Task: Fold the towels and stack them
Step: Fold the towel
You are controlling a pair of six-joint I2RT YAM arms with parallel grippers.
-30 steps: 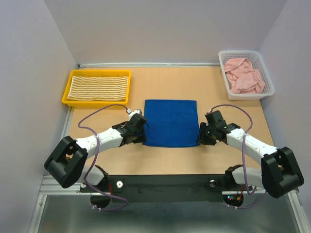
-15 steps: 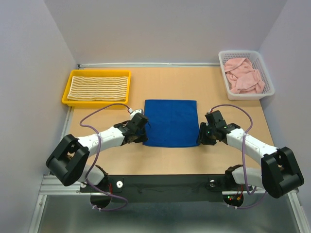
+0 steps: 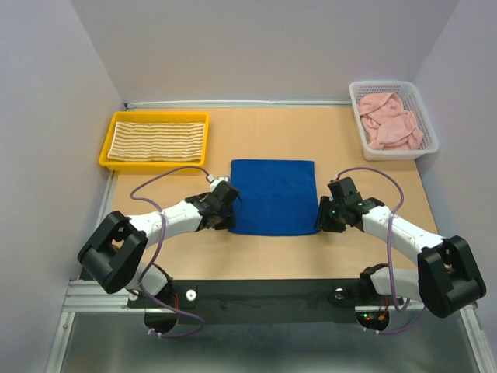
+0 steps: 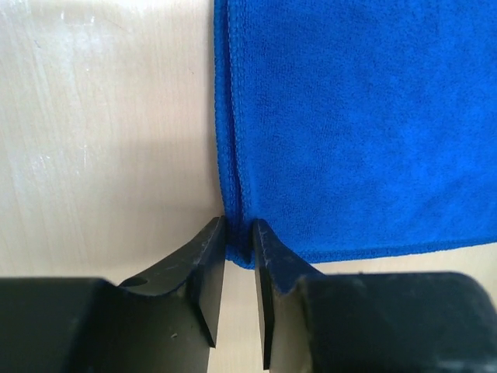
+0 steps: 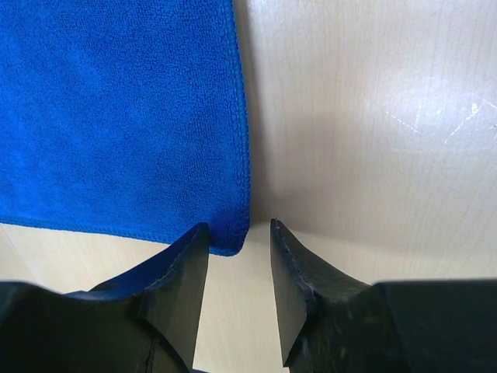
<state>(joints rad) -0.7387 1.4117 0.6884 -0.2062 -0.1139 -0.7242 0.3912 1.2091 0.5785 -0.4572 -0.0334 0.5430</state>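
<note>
The royal blue towel (image 3: 273,196) lies flat and folded at the table's middle. My left gripper (image 3: 228,222) is at its near-left corner. In the left wrist view the gripper (image 4: 239,225) is partly open at that corner of the blue towel (image 4: 349,116), whose doubled edge fills the narrow gap between the tips. My right gripper (image 3: 320,224) is at the near-right corner. In the right wrist view it (image 5: 239,227) stands open, the blue towel's (image 5: 116,101) corner touching only the left finger. The yellow-and-cream striped towel (image 3: 158,140) lies folded at the back left. Pink towel cloth (image 3: 392,120) is crumpled at the back right.
The striped towel sits in a yellow tray (image 3: 105,158) at the back left. The pink cloth fills a white mesh basket (image 3: 432,145) at the back right. Grey walls close in the table on three sides. Bare wood shows around the blue towel.
My left arm has edged slightly to the right along the towel's near-left corner. The right arm and the blue towel have not visibly moved.
</note>
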